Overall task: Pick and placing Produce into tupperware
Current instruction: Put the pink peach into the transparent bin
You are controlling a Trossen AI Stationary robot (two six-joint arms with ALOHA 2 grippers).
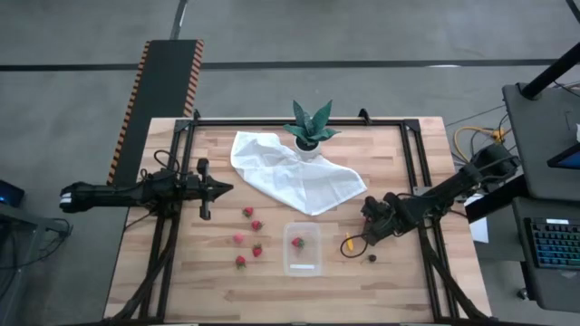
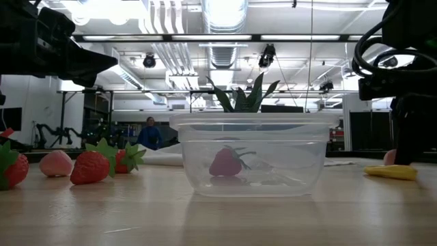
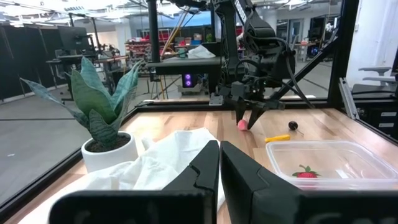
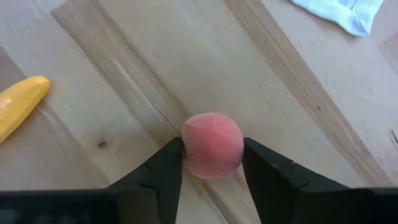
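Right jaws pinch round pink piece | left jaws shut, idle

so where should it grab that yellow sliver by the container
Across the narrow middle of the yellow sliver, from straight above: it lies flat on the table, long and thin, so fingers closing over its short width fit best. The right gripper, closest, is already around a pink piece.

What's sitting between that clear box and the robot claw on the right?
In the high view, only the yellow sliver lies between the tupperware and the right gripper, which grips a pink piece.
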